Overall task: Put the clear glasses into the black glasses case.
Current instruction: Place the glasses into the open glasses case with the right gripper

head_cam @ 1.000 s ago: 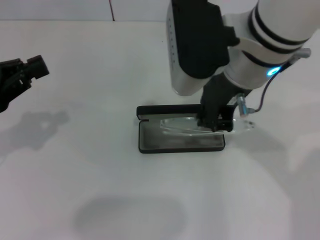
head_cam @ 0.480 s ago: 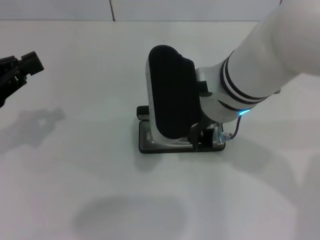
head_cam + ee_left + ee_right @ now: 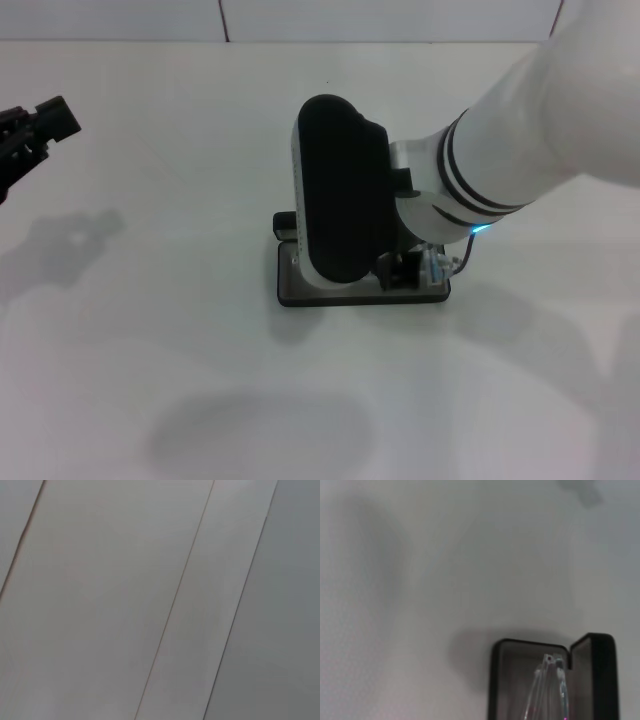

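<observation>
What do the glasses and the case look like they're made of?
The clear glasses look like colourless transparent plastic: the grey lining shows through their thin glossy arms. The black glasses case seems a rigid matte black shell, material uncertain, lined in grey.

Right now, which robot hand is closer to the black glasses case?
The right. The right gripper is directly over the open black glasses case, while the left gripper sits far off at the table's left edge.
</observation>
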Motion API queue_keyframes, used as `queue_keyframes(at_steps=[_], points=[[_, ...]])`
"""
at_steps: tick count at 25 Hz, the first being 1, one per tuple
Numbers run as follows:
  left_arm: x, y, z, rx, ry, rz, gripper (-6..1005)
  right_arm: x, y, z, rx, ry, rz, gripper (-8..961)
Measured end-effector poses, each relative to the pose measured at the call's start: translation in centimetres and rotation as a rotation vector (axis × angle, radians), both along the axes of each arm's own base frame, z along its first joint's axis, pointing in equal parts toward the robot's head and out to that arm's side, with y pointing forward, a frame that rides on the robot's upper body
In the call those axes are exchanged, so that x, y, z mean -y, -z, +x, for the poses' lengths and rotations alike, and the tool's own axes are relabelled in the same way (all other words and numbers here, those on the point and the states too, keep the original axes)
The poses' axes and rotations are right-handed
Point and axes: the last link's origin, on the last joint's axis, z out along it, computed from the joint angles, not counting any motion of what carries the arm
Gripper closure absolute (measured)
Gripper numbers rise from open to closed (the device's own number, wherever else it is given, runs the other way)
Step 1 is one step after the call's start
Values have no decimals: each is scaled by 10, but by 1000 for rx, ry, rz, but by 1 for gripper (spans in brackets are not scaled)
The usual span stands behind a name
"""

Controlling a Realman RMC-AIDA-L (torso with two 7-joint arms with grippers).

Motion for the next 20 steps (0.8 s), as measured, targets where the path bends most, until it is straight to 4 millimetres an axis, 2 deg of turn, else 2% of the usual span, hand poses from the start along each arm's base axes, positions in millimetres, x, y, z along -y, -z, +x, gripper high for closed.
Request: queue_keyframes(at_steps=[5, 20], points=[[-1, 0, 1, -1, 3, 0, 890, -3, 5, 3, 24, -50, 63, 894], [-2, 1, 0, -5, 1, 4, 889, -2, 11, 3, 13, -78, 59, 891]])
